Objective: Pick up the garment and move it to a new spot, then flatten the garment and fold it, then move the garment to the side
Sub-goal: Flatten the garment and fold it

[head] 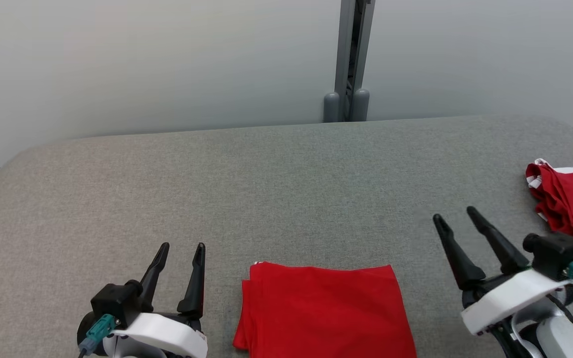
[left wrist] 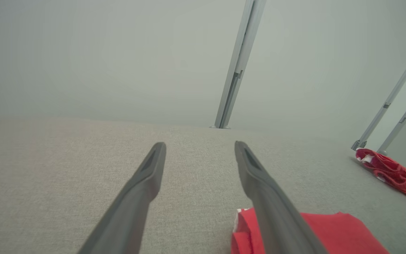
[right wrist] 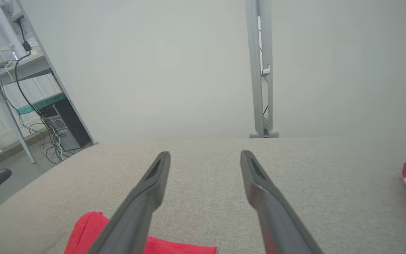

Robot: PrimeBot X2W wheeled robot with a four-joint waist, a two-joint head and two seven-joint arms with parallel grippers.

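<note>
We are looking down on a grey cloth-covered table [head: 286, 174]. A folded red garment [head: 324, 311] is lying flat at the bottom centre of the frame, between our left hand [head: 183, 247] and right hand [head: 454, 215]. Both hands are hovering released, fingers spread, grasping nothing. We are judging the garment light, soft and floppy, so we are favouring pinching all layers at its left and right edges. We are counting two hands, one table and two garments; the second, a crumpled red-and-white garment [head: 567, 204], is lying at the right edge.
</note>
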